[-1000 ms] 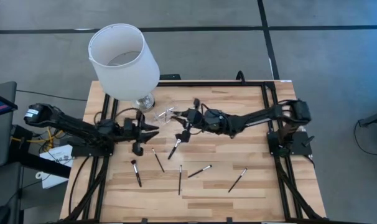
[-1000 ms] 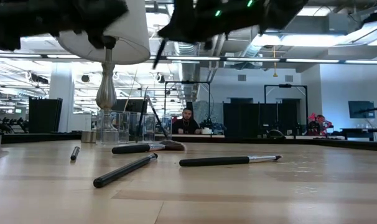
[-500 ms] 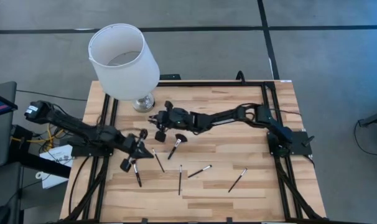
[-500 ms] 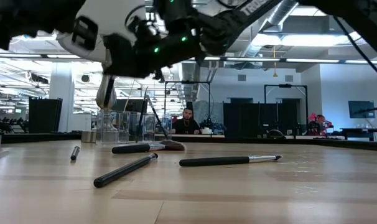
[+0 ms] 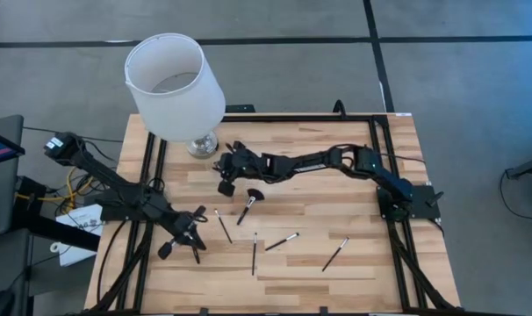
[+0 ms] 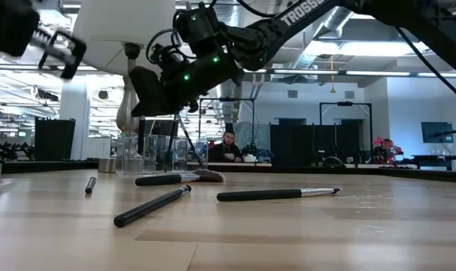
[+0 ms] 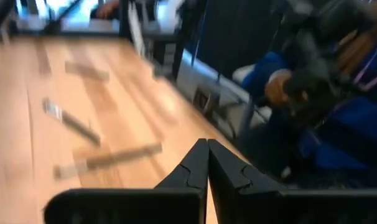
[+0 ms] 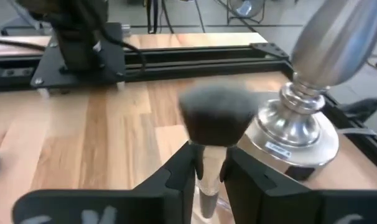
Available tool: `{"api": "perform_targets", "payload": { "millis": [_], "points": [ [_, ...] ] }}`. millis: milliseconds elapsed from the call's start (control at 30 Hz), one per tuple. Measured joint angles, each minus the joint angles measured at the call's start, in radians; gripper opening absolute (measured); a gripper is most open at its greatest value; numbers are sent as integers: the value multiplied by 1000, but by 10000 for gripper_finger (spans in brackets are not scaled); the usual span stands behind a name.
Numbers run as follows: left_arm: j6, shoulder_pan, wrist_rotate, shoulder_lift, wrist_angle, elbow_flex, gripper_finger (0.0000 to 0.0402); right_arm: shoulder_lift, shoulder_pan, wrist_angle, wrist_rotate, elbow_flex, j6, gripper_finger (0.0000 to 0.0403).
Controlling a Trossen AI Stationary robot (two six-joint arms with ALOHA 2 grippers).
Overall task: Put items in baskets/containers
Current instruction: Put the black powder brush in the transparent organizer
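Observation:
My right gripper (image 5: 222, 165) reaches across to the far left, beside the lamp's silver base (image 8: 294, 137). It hovers over the small clear cup (image 6: 159, 154), and its fingers stand slightly open. Between them (image 8: 210, 158) a brush with a fluffy dark head (image 8: 216, 118) stands upright, bristles up and handle going down. Whether the fingers touch it, I cannot tell. Another thin brush (image 6: 186, 139) leans in the cup. Several black brushes lie flat on the table, one of them fan-headed (image 5: 248, 204). My left gripper (image 5: 196, 244) hangs shut and empty above a short brush (image 5: 193, 253) near the left front.
The lamp's large white shade (image 5: 174, 83) overhangs the far left corner just beyond the cup. Black rails (image 5: 382, 175) run along the table's left and right sides. More brushes lie at the middle front (image 5: 254, 253) (image 5: 282, 240) and right front (image 5: 335, 254). A person in blue sits beyond the near edge (image 7: 338, 93).
My right gripper has gone toward the table's left edge and down, carrying the fluffy brush to the cup by the lamp base, and has tipped more level. My left gripper has swung from the table's middle left toward the near edge and sunk a little.

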Motion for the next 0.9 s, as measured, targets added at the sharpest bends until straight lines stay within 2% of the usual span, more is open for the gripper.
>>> {"api": "perform_targets", "payload": {
  "millis": [167,333,467,633,767,900],
  "points": [
    [-143,2,-12,0,-150,0,19,0,-5,-6,-3,0,4,98],
    [-180,2,3,0,-228,0,63,0,-1,-6,-6,0,2,140],
    [-122,2,1,0,-253,0,108,-14,2,-14,-6,-1,1,176],
    [-53,-4,5,0,-372,0,153,-114,30,-68,-6,1,2,201],
    [24,-23,40,22,-465,-6,168,-205,70,-214,-6,0,10,204],
    [87,-31,26,56,-435,-57,165,-282,129,-286,-6,0,46,198]
  ]
}}
